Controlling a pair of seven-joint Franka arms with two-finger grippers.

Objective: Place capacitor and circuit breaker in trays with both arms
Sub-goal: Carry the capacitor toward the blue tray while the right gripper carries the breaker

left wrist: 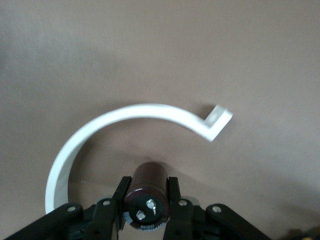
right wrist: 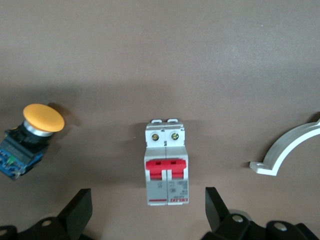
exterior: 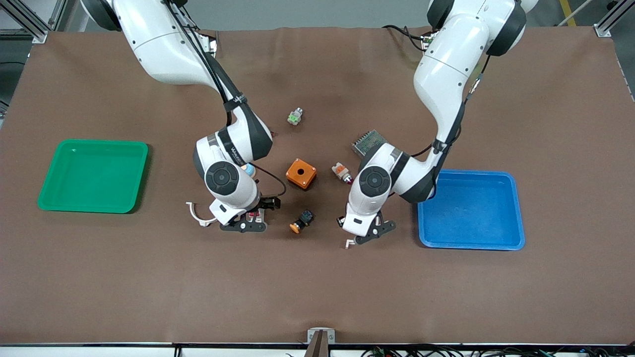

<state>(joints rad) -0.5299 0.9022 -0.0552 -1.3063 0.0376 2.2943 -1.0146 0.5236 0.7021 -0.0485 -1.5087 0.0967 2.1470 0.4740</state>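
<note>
Two grasps are under way and neither is finished. The left end effector (left wrist: 147, 192) is clamped on the capacitor (left wrist: 149, 176), low at the bench (exterior: 317, 287), toward the left arm's end from the orange box (exterior: 301, 173). I cannot tell whether the part has left the surface. The right end effector (right wrist: 148, 207) is above the bench with its fingers (right wrist: 80, 212) spread wide apart, hovering over the circuit breaker (right wrist: 166, 162) without touching it. The breaker lies on the bench, nearer to the front camera than the orange box and toward the right arm's end.

As I judge it, the task is at an early stage. The capacitor is gripped but not delivered, and the breaker is lined up but not yet gripped. Neither part is in the green tray (exterior: 59, 206) or the blue tray (exterior: 516, 208), which stand well apart from the orange box at the two ends of the bench. The closing, lifting, carrying and releasing are all left.

The capacitor's long axis runs out from between the fingers. Its flat end, with two metal terminals, faces the left wrist camera, and its rounded end points away from it. The breaker lies flat with its red levers up. Its long axis runs along the gap between the right fingers, and the end with the two screw terminals points away from that end effector.
</note>
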